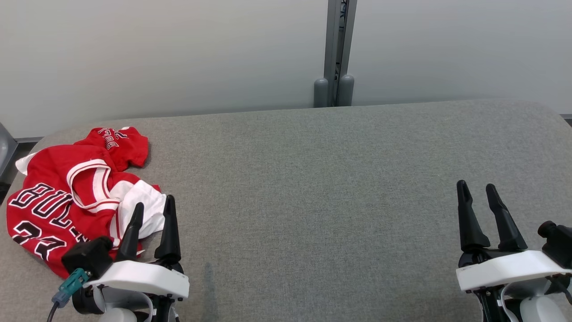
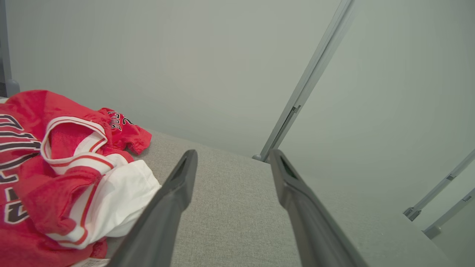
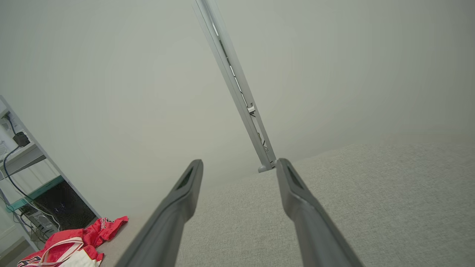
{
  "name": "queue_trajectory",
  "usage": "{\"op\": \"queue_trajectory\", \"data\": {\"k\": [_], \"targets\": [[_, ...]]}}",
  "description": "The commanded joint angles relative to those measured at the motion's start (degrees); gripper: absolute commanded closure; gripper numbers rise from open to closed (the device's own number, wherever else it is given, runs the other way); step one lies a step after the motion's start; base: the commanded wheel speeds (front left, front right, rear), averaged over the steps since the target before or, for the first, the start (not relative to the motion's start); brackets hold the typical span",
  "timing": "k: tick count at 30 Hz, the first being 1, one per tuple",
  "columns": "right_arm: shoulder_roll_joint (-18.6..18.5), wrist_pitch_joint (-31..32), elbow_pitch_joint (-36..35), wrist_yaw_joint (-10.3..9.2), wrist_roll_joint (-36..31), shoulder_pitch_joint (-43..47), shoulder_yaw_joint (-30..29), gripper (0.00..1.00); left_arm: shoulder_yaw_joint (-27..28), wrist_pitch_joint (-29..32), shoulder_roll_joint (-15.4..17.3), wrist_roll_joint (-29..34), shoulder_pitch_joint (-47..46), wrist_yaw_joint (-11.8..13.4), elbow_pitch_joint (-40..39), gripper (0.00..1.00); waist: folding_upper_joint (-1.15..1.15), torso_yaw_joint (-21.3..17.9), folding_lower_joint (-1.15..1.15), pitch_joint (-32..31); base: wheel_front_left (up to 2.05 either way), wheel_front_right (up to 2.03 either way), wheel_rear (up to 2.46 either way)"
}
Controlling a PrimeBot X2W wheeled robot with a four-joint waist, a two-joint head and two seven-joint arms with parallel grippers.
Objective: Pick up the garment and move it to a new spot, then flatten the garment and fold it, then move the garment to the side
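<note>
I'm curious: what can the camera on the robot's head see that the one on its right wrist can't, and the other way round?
Head view's extra: the left gripper, open, next to the crumpled red jersey, plus the table's full width.
Right wrist view's extra: a shelf with cables off the table's end, past the jersey.
Shared: the jersey, the grey table, the grey post against the wall, and the open right gripper.

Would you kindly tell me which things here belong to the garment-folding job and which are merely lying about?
Job: red jersey, grey table, left gripper, right gripper.
Lying about: metal post, shelf with cables.
</note>
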Motion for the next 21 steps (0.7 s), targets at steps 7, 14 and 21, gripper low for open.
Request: {"op": "queue_trajectory", "data": {"k": [7,14,21], "targets": [[-0.6,-1.5,0.2,0.11,-4.6,-1.1,0.5,0.00,-0.7,-1.3,0.4,4.6,-1.6,0.8,-0.2,0.00,0.00,0.0,0.00,-0.2,0.00,0.00,0.00],[-0.6,-2.5,0.9,0.11,-7.9,-1.4,0.9,0.00,-1.4,-2.3,0.4,7.9,-1.7,1.3,0.0,0.00,0.00,0.0,0.00,-0.3,0.00,0.00,0.00],[-0.6,-3.2,1.2,0.12,-10.9,-1.5,1.1,0.00,-2.0,-3.0,0.4,10.6,-1.6,1.8,0.2,0.00,0.00,0.1,0.00,-0.4,0.00,0.00,0.00]]}}
